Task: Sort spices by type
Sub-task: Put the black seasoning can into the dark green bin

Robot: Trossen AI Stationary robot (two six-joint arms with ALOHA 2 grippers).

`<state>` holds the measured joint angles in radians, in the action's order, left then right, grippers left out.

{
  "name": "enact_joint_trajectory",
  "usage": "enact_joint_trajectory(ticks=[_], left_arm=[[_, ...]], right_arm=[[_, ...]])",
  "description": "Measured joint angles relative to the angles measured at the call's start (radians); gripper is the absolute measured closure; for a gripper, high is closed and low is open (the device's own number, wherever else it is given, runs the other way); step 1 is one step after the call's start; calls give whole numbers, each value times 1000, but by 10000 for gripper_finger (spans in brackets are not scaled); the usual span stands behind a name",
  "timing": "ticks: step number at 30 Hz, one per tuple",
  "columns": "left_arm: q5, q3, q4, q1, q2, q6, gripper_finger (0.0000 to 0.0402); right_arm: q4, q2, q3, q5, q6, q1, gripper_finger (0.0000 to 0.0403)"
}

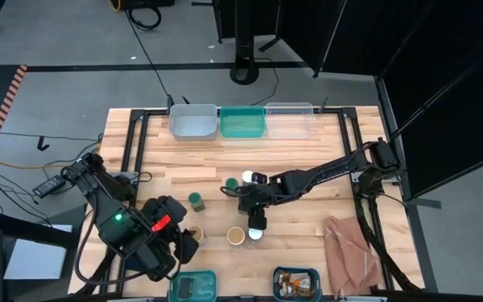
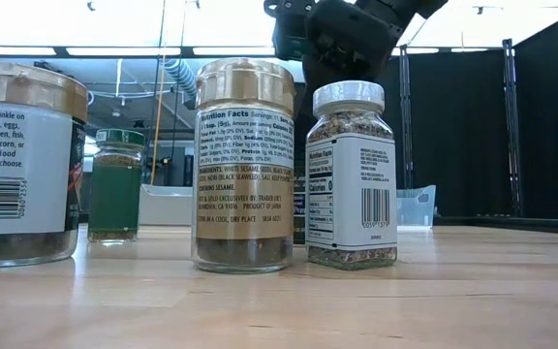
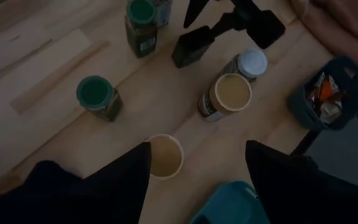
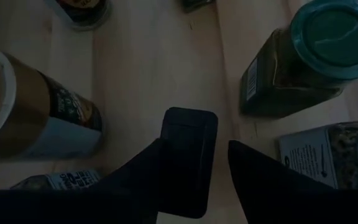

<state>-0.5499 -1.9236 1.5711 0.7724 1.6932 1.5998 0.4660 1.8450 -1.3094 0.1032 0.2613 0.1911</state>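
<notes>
High view: straight down, far enough to take in the whole table [image 1: 309, 172] and both arms. Low view: tabletop height, level across into the room, very close to a tan-top jar [image 2: 244, 165] and white-top jar [image 2: 351, 174]. Left wrist view looks down from some height on that same jar cluster. Right wrist view sits much nearer the wood, probably the same cluster, but it's dim.

We stretch our dark right arm from the table's right edge to its middle, its two-finger right gripper [image 1: 252, 204] pointing down, fingers [image 4: 260, 180] parted. Our left arm is folded at the near-left corner, its left gripper [image 3: 194, 165] spread wide.
</notes>
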Motion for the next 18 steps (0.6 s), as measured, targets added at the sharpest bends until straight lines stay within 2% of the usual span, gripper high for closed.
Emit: enact_joint_trajectory(ticks=[6, 11, 18], left_arm=[[-11, 0, 0, -1, 0, -3, 136], [-24, 0, 0, -2, 0, -3, 136], [-25, 0, 0, -7, 0, -4, 136]], right_arm=[[0, 0, 0, 4, -33, 12, 173], [2, 0, 0, 8, 2, 7, 140], [8, -1, 0, 8, 17, -21, 139]])
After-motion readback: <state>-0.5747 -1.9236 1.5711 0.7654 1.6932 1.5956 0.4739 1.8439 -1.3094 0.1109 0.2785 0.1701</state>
